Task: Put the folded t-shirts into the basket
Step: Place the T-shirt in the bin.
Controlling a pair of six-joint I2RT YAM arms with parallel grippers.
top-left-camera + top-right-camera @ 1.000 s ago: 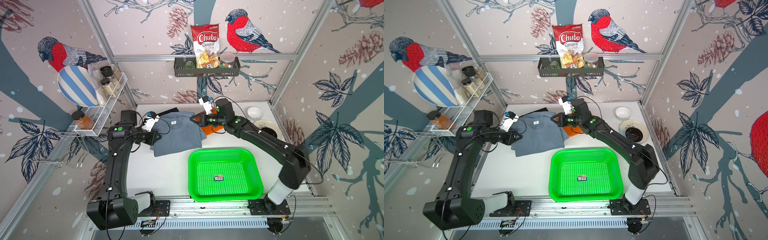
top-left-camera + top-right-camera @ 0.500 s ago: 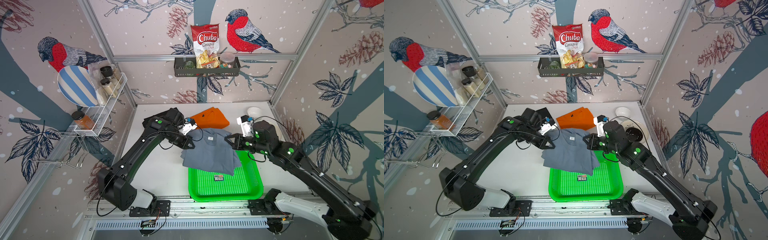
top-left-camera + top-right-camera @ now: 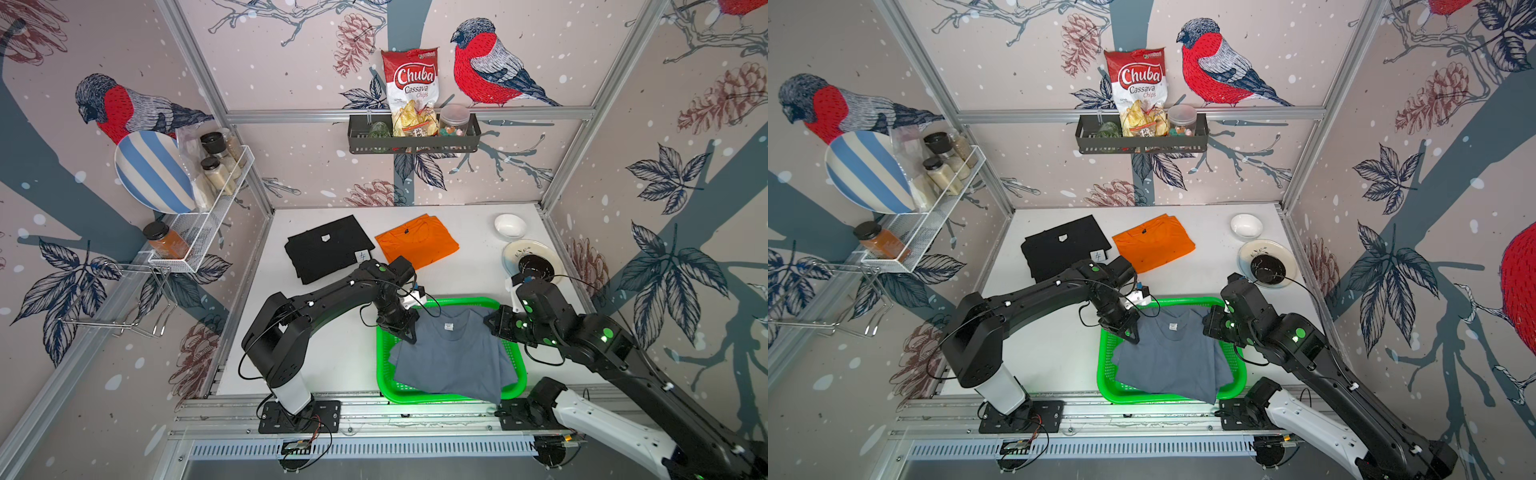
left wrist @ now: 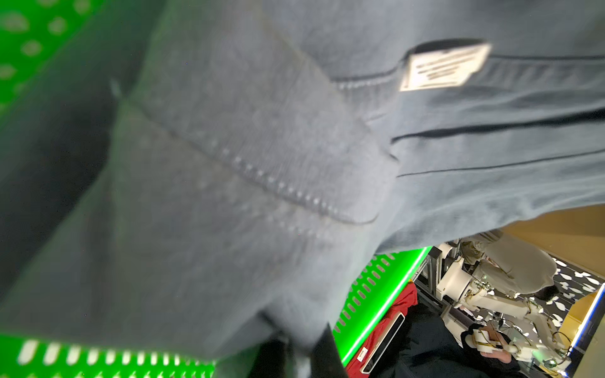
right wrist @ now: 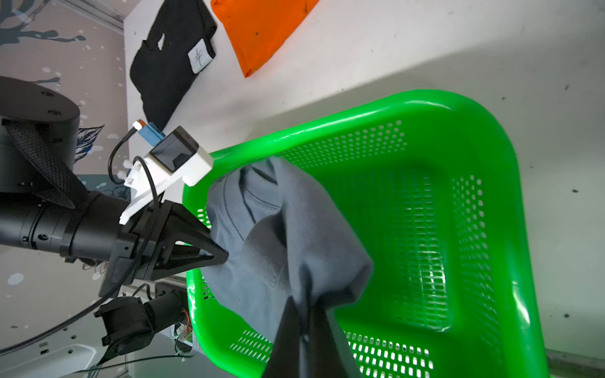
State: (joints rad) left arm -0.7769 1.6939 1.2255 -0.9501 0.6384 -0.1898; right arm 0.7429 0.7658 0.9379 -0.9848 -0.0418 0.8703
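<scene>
Right wrist view shows the grey-blue t-shirt (image 5: 284, 235) hanging bunched over the green basket (image 5: 409, 98). The left fingers (image 5: 196, 248) pinch its edge above the basket's rim, and the right fingers (image 5: 288, 333) are clamped on a gathered fold. In both top views its hem drapes past the basket's rim nearest the arm bases. Beyond the basket, the black t-shirt (image 3: 328, 253) and orange t-shirt (image 3: 419, 245) lie flat on the desk (image 3: 332, 357).

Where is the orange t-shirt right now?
In both top views the orange t-shirt lies flat at the back of the table, right of the black t-shirt and left of the white bowl.
</scene>
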